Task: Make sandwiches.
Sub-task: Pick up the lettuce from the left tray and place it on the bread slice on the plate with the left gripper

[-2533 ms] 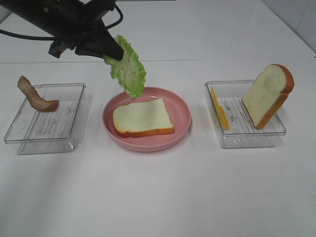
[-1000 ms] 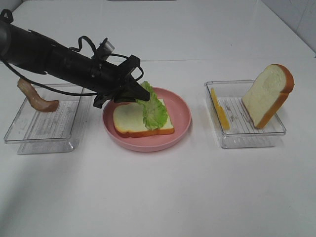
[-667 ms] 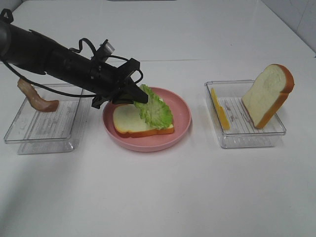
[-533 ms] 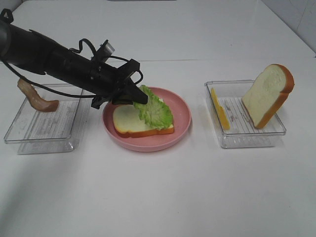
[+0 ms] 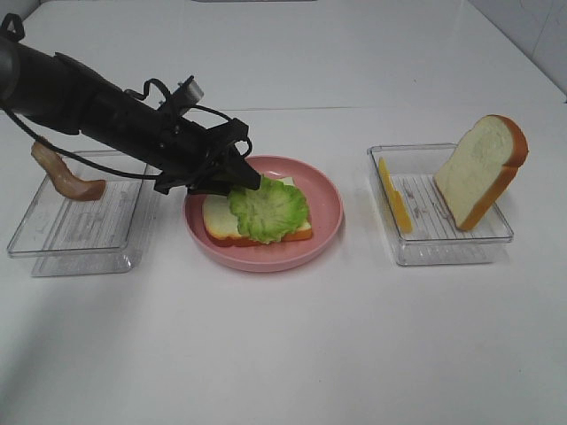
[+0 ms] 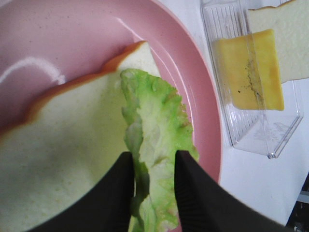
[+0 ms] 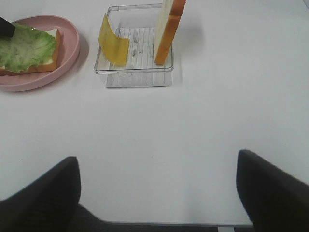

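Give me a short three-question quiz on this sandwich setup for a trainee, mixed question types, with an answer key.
1. Fill the blank: the clear tray holding the bacon strip is on the ___ of the high view.
2. True or false: the lettuce leaf lies on the bread slice in the pink plate.
3. Which item shares the second tray with the upright bread slice? A bacon strip, B cheese slice, C lettuce leaf.
Key: 1 left; 2 true; 3 B.
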